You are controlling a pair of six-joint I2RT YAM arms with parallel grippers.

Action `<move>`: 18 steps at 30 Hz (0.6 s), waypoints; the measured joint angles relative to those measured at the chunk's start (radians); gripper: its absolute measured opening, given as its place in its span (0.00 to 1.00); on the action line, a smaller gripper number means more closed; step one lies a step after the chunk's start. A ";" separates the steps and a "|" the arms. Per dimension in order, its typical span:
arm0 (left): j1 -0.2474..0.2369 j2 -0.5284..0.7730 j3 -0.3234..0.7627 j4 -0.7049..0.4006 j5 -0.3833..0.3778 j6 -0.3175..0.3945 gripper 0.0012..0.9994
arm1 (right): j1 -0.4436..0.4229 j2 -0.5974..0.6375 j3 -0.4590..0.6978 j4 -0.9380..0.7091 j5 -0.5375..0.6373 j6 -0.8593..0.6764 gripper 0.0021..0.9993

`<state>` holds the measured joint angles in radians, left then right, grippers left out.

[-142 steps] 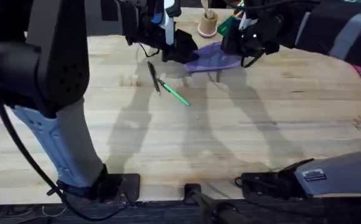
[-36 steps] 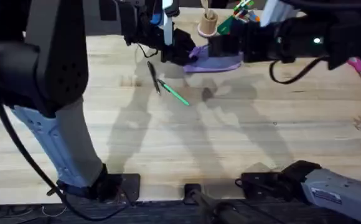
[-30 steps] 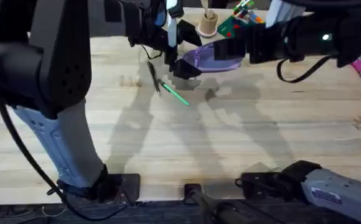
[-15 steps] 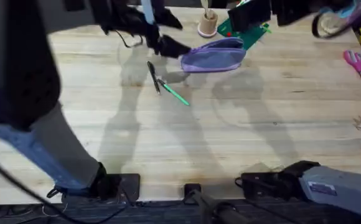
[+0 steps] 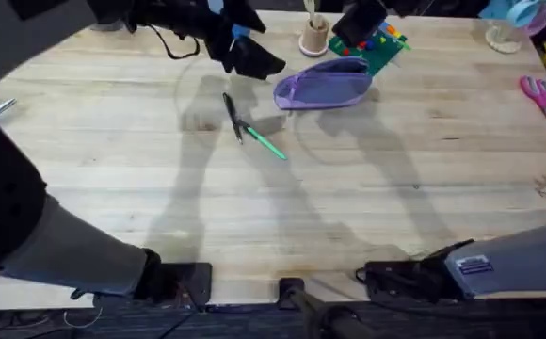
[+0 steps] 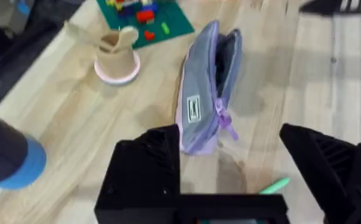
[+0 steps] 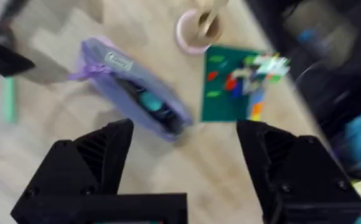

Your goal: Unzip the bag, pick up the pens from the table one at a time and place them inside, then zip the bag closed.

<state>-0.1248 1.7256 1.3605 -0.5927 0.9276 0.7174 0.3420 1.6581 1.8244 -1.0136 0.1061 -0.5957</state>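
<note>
On the table point(image 5: 367, 207), the bag point(image 5: 323, 86) is lying unzipped, 2 pens point(image 5: 254, 132) crossing just beside it.
Both the left gripper point(image 6: 243, 168) and right gripper point(image 7: 183, 162) are hovering spread; I'd pinch the green pen mid-shaft.

bare table point(image 5: 367, 217) before the bag point(image 5: 322, 87); cup point(image 5: 313, 36), brick plate point(image 5: 378, 47) behind

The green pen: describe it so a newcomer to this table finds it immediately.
Start at the lavender bag lying unzipped near the far edge of the wooden table. Just nearer the arms' bases and to the left lie two slim pens touching at one end. The green pen is the bright one angling away from the black pen.
</note>
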 joint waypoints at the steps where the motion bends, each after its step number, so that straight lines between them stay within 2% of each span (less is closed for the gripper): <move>1: 0.000 0.000 0.000 -0.009 -0.011 0.000 0.99 | 0.000 0.000 0.004 0.016 0.002 -0.056 1.00; 5: 0.000 0.000 0.000 -0.018 -0.035 0.000 0.99 | 0.000 0.000 0.011 0.010 0.003 -0.209 1.00; 10: 0.000 0.000 0.000 -0.017 -0.054 0.000 0.99 | 0.000 0.000 0.011 0.010 0.003 -0.289 1.00; 11: 0.000 0.000 0.000 -0.017 -0.057 0.000 0.99 | 0.000 0.000 0.011 0.019 0.003 -0.301 0.97; 17: 0.000 0.000 0.000 -0.016 -0.061 0.000 0.99 | 0.000 0.000 0.011 0.012 0.003 -0.325 0.11; 18: 0.000 0.000 0.000 -0.016 -0.061 0.000 0.99 | 0.000 0.000 0.011 -0.003 0.001 -0.328 0.05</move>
<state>-0.1249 1.7256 1.3605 -0.6083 0.8669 0.7174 0.3420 1.6577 1.8355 -1.0170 0.1076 -0.9239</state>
